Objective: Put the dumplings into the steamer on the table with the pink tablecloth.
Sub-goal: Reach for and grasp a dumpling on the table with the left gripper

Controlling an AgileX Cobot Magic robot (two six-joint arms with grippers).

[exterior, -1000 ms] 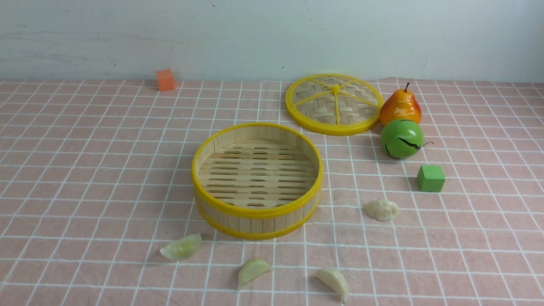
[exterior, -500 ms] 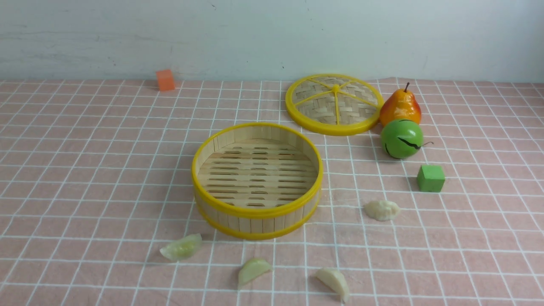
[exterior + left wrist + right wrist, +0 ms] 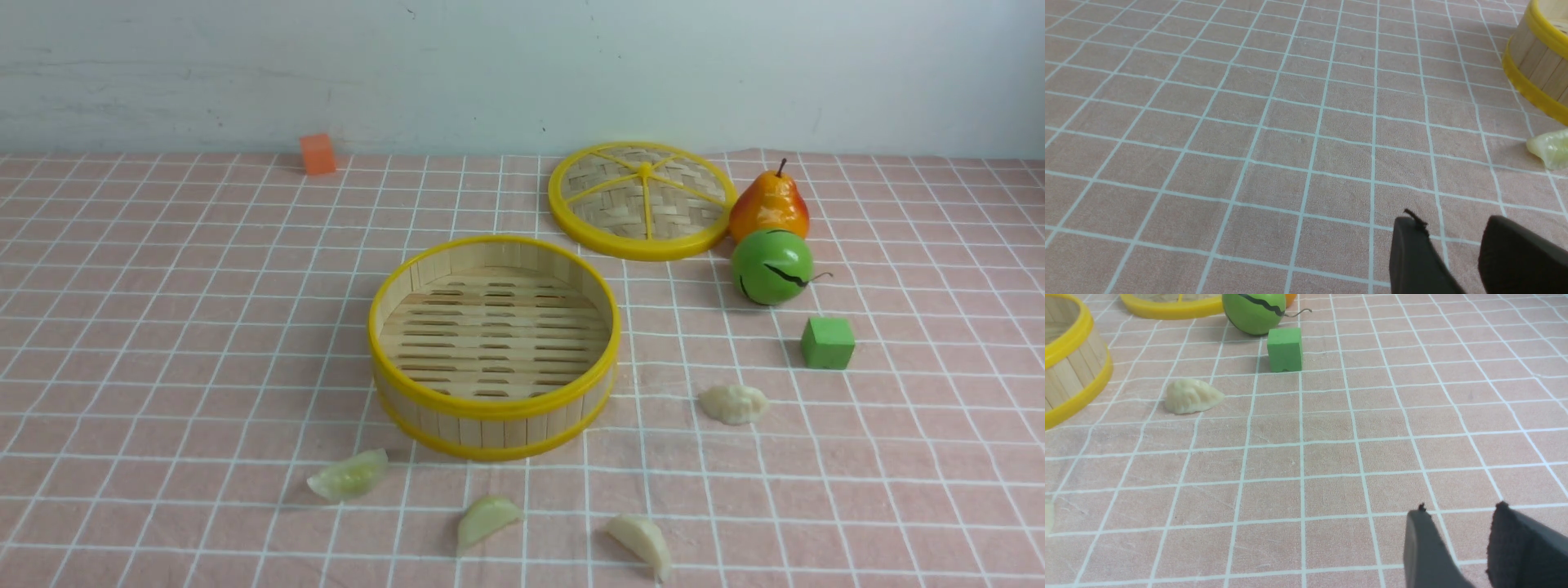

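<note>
The steamer (image 3: 494, 404) stands empty mid-table on the pink tablecloth (image 3: 163, 327). Several dumplings lie on the cloth around it: a greenish one (image 3: 349, 476) at front left, one (image 3: 485, 519) in front, one (image 3: 642, 541) at front right, and a cream one (image 3: 733, 403) to its right. Neither gripper shows in the front view. My left gripper (image 3: 1453, 228) is open and empty over bare cloth, with the greenish dumpling (image 3: 1549, 148) and the steamer's wall (image 3: 1535, 61) ahead of it. My right gripper (image 3: 1459, 512) is open and empty, with the cream dumpling (image 3: 1190, 396) ahead.
The flat woven lid (image 3: 641, 200) lies behind the steamer. An orange pear (image 3: 769, 204), a green ball-shaped fruit (image 3: 771, 266) and a green cube (image 3: 828, 342) stand at the right. An orange cube (image 3: 317, 153) sits at the far back left by the wall.
</note>
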